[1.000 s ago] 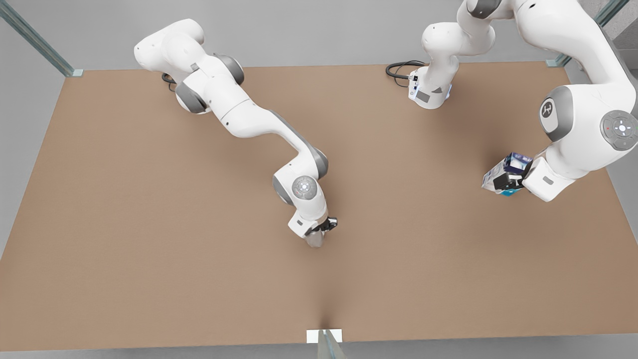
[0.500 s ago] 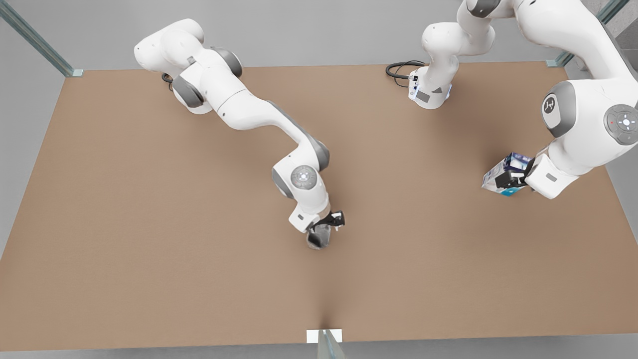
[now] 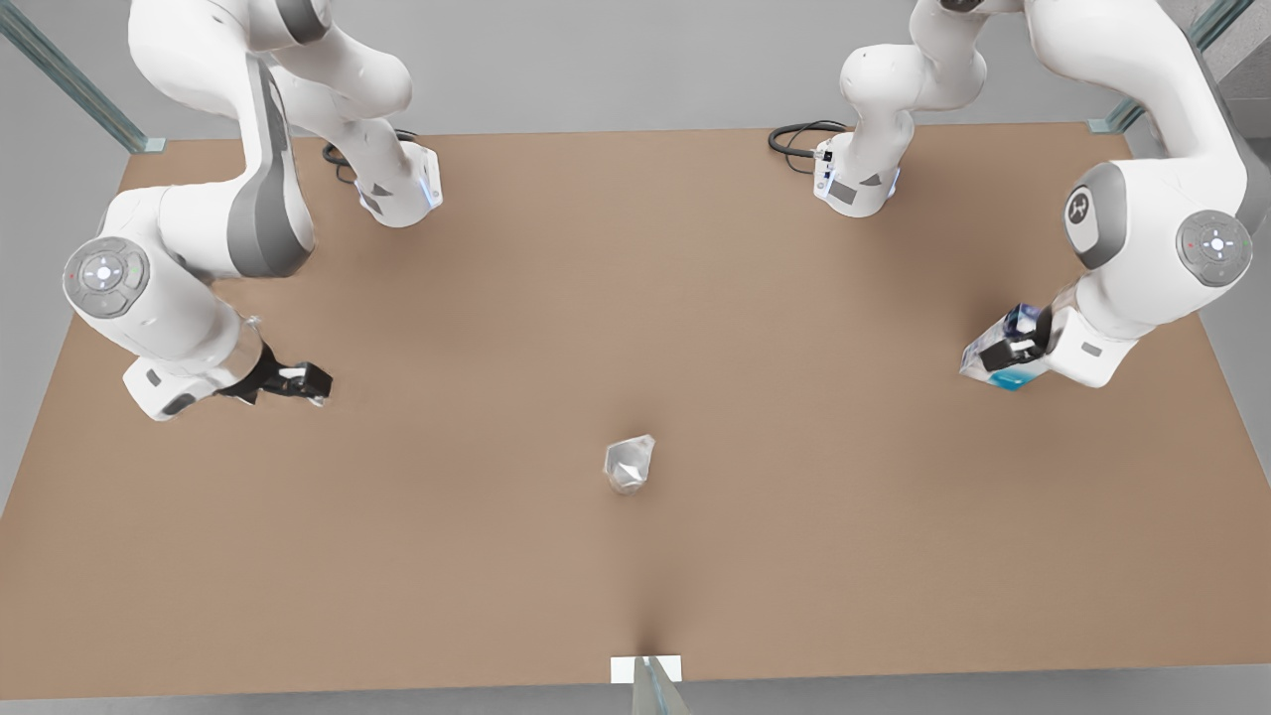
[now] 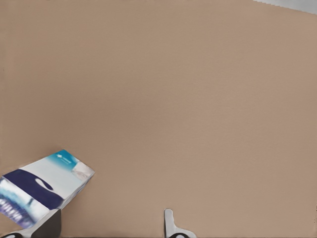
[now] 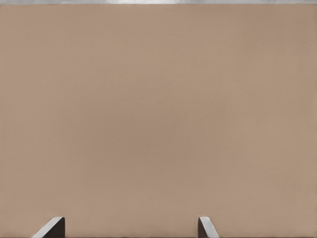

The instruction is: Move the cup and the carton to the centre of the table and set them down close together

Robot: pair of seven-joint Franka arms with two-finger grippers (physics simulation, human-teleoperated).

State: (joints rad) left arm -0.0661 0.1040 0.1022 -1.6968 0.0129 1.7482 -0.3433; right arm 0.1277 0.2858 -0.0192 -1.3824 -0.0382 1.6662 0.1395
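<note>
The silver faceted cup (image 3: 629,464) rests alone on the brown table (image 3: 635,298) near its centre, with no gripper touching it. The white, dark blue and teal carton (image 3: 996,362) lies near the front view's right edge. My left gripper (image 3: 1023,343) hovers over it with its fingers apart. In the left wrist view the carton (image 4: 47,181) sits beside and partly behind one finger (image 4: 49,224), and the gap of the left gripper (image 4: 109,225) holds nothing. My right gripper (image 3: 303,382) waits open far off at the front view's left, over bare table (image 5: 158,124).
Two arm bases (image 3: 402,194) (image 3: 856,184) stand at the table's back edge, with a black cable (image 3: 794,134) by the right one. A white tab with a metal post (image 3: 647,673) marks the front edge. Metal frame bars cross the back corners.
The right gripper let go of the cup at the centre and swung away to the front view's left. The left arm shifted slightly over the carton, which stayed put.
</note>
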